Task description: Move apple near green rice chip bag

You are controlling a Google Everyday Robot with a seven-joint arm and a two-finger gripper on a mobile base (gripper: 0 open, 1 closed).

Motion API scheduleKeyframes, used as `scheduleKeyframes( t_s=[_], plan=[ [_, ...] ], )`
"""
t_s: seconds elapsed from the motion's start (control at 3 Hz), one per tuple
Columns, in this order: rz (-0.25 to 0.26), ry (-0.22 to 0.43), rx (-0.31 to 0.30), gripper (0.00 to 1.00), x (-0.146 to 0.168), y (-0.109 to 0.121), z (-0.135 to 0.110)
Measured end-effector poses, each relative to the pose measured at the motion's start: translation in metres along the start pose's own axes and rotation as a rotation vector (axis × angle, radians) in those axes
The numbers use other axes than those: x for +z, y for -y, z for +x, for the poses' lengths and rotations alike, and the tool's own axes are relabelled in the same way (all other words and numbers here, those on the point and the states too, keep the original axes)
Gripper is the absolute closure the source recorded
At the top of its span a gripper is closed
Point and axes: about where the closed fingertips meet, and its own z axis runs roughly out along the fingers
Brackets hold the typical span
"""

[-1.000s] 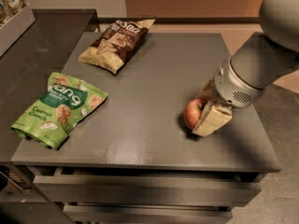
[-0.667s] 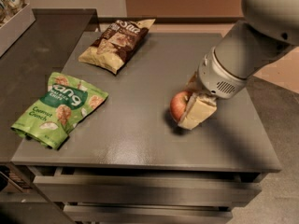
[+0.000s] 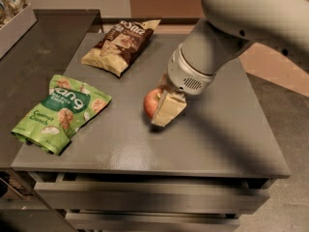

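Observation:
The small red apple with a yellowish blush is in the middle of the grey table, held in my gripper. The gripper is shut on the apple; one cream finger covers the apple's right side. The arm reaches in from the upper right. The bright green rice chip bag lies flat at the table's left edge, well to the left of the apple, with a stretch of bare table between them.
A brown and cream chip bag lies at the back of the table, left of the arm. A lower dark counter adjoins the table on the left, with a white bin at the far left. Drawers sit under the table's front.
The gripper has carried the apple leftward across the table, from the right side to the middle, closer to the green bag. Both bags have stayed put.

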Motion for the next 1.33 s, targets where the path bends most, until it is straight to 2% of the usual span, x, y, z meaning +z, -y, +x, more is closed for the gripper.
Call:
scheduleKeyframes(
  t_s=[0.33,1.33],
  plan=[
    [-0.009,0.015,-0.035,1.00,0.019,0.005,-0.023],
    [-0.045,0.036,-0.125,1.00,0.060,-0.004,-0.080]
  ],
)
